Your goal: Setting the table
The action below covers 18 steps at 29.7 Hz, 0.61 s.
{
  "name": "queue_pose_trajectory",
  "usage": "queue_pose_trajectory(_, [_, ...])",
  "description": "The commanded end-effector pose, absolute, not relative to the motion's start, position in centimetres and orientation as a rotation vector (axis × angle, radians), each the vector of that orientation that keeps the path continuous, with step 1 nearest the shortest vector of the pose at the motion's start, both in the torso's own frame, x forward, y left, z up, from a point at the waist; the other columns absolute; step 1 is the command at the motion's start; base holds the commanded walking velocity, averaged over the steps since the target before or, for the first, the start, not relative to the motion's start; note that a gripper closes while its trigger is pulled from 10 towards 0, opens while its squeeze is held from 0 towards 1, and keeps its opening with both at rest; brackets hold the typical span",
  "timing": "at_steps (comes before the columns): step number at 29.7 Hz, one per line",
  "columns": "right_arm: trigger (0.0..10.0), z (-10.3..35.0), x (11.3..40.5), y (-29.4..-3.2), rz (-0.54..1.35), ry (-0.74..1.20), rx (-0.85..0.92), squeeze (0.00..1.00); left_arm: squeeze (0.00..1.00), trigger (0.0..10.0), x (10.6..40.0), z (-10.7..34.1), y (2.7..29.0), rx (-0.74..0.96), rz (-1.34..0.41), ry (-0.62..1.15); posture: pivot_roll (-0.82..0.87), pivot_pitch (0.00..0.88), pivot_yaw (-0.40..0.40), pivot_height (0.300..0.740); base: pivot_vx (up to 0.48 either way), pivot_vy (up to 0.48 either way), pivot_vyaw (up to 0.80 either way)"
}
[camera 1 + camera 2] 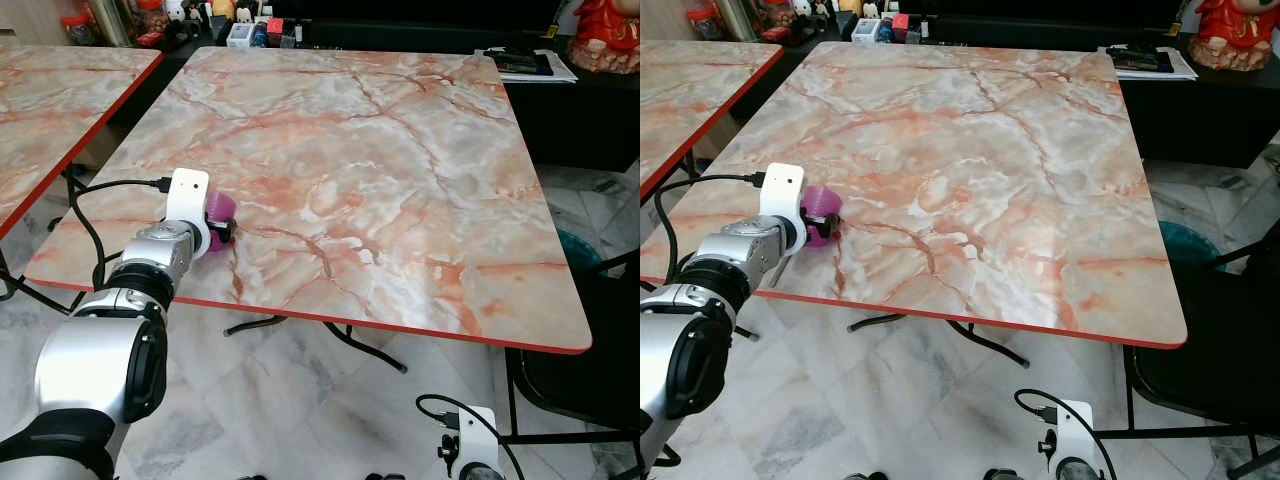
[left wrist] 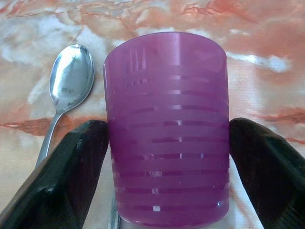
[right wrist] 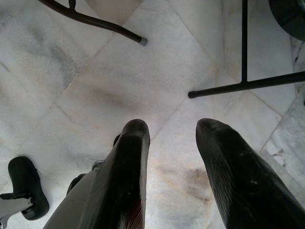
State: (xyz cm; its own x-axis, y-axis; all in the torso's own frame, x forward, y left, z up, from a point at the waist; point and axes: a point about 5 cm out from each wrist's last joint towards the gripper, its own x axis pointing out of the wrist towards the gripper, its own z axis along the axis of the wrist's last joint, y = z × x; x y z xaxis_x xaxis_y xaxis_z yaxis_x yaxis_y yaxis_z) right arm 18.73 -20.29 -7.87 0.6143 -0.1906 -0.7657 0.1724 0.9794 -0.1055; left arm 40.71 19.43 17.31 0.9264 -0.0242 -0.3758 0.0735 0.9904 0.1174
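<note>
A translucent purple cup (image 2: 167, 86) with pale bands stands upright near the front left corner of the marble table (image 1: 400, 200). My left gripper (image 2: 167, 136) reaches over the table edge, and its two black fingers (image 2: 71, 176) press the cup's sides, so it is shut on the cup. The same purple cup (image 1: 219, 207) peeks out beyond the white wrist camera. A metal spoon (image 2: 71, 78) lies flat on the table just beside the cup, bowl pointing away from me. My right gripper (image 3: 172, 126) hangs low over the floor, open and holding nothing.
A second marble table (image 1: 50, 90) stands to the left across a narrow gap. A dark chair (image 1: 600, 330) is at the right. Jars and small items (image 1: 250, 30), papers (image 1: 525, 62) and a red figurine (image 1: 605, 30) line the far counter. Folding table legs (image 3: 95, 21) cross the tiled floor.
</note>
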Motion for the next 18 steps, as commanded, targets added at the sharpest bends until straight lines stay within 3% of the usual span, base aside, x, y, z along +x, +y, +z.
queue_pose_trajectory(1, [10.0, -8.18, 18.07, -20.44, -0.226, 0.904, -0.012, 0.00, 0.00, 10.0, 39.44, 13.89, 19.45, 0.116, -0.061, 0.520, -0.07, 0.144, 0.009, 0.740, 0.000, 0.000, 0.00])
queue_pose_trajectory(2, [10.0, -8.18, 18.07, -20.44, -0.226, 0.904, -0.012, 0.00, 0.00, 8.2, 39.43, 13.88, 19.45, 0.117, -0.059, 0.519, -0.07, 0.144, 0.009, 0.740, 0.000, 0.000, 0.00])
queue_pose_trajectory(3, [10.0, -8.17, 18.07, -20.44, -0.226, 0.904, -0.012, 0.00, 0.00, 3.1, 39.43, 13.88, 19.46, 0.115, -0.056, 0.518, -0.07, 0.144, 0.008, 0.740, 0.000, 0.000, 0.00])
queue_pose_trajectory(4, [10.0, -8.18, 18.07, -20.44, -0.226, 0.903, -0.012, 0.00, 0.00, 1.0, 39.43, 13.87, 19.47, 0.113, -0.052, 0.517, -0.07, 0.144, 0.008, 0.740, 0.000, 0.000, 0.00])
queue_pose_trajectory(7, [10.0, -8.18, 18.06, -20.43, -0.226, 0.904, -0.012, 0.00, 0.00, 0.9, 39.43, 13.85, 19.47, 0.111, -0.051, 0.517, -0.07, 0.144, 0.008, 0.740, 0.000, 0.000, 0.00])
queue_pose_trajectory(9, [10.0, -8.18, 18.06, -20.43, -0.227, 0.903, -0.011, 0.00, 0.00, 0.0, 39.43, 13.86, 19.49, 0.111, -0.047, 0.515, -0.07, 0.144, 0.009, 0.740, 0.000, 0.000, 0.00])
queue_pose_trajectory(17, [10.0, -8.17, 18.06, -20.44, -0.227, 0.902, -0.012, 0.00, 0.00, 0.0, 39.63, 14.30, 19.59, 0.103, -0.028, 0.484, -0.07, 0.143, 0.009, 0.740, 0.000, 0.000, 0.00])
queue_pose_trajectory(18, [10.0, -8.17, 18.06, -20.44, -0.228, 0.901, -0.011, 0.00, 0.00, 4.3, 39.73, 14.53, 19.63, 0.103, -0.020, 0.467, -0.07, 0.143, 0.009, 0.740, 0.000, 0.000, 0.00])
